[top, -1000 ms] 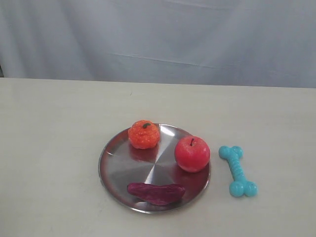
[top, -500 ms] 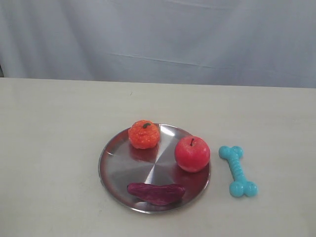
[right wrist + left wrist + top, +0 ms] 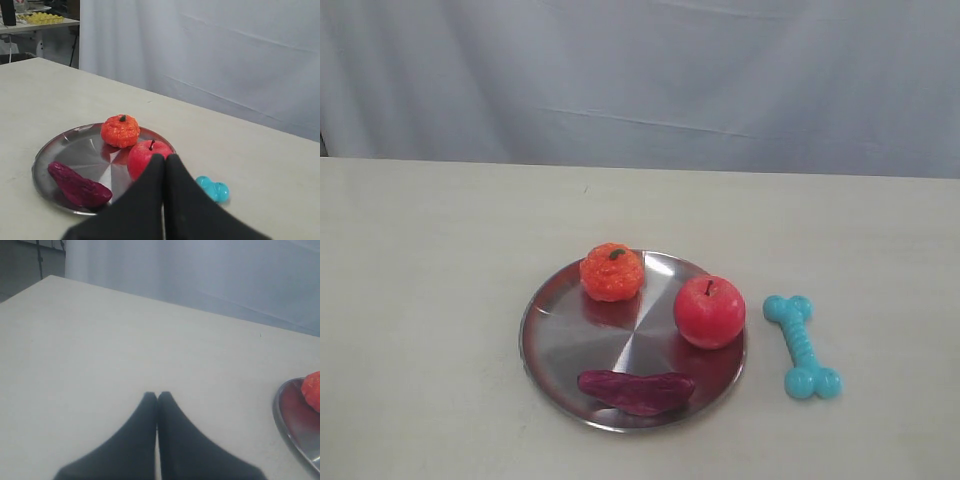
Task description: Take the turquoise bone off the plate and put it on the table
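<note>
The turquoise bone (image 3: 802, 346) lies flat on the cream table (image 3: 440, 260), just right of the silver plate (image 3: 560, 335) and apart from its rim. Only one knobby end of the bone (image 3: 214, 189) shows in the right wrist view, beside my right gripper (image 3: 164, 157), which is shut and empty. My left gripper (image 3: 157, 395) is shut with nothing in it, over bare table, with the plate's edge (image 3: 292, 425) off to one side. Neither gripper appears in the exterior view.
On the plate sit a red apple (image 3: 709, 311), an orange pumpkin-shaped piece (image 3: 611, 271) and a dark purple elongated piece (image 3: 635, 390). A pale grey curtain (image 3: 640, 80) hangs behind the table's far edge.
</note>
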Controlling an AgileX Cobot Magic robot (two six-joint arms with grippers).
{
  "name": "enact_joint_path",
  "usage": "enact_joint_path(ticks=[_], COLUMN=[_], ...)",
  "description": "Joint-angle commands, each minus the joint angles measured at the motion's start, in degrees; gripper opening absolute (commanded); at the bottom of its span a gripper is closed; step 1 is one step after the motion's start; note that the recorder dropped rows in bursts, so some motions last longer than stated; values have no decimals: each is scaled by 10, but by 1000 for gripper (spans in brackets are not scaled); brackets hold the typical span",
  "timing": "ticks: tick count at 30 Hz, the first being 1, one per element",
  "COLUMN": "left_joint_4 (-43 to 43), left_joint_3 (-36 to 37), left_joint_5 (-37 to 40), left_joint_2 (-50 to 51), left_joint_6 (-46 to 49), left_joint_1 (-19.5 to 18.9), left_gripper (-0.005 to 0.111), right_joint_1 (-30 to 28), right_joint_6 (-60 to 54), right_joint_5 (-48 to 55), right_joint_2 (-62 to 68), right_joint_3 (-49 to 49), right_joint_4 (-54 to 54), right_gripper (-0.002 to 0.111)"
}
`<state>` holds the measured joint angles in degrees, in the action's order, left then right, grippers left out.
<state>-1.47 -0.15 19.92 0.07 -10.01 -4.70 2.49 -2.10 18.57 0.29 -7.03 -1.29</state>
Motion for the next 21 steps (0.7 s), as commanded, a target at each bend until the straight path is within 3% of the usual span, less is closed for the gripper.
enact_joint_path(ticks=[1,14,21], left_joint_4=[0,0,0], left_joint_3=[1,1,1], left_joint_5=[-3,-3,-3], left_joint_2=[-1,-1,-1], left_joint_6=[-1,-1,-1], left_joint_1=[3,3,3], left_gripper=[0,0,0], right_joint_1=[-4,-4,-4], right_joint_6=[-21,-24,-22], right_joint_5=[-45,-63,-16], right_joint_2=[-3,-3,-3], right_joint_3=[30,70,70], right_joint_4=[13,9,6], right_gripper=[0,0,0])
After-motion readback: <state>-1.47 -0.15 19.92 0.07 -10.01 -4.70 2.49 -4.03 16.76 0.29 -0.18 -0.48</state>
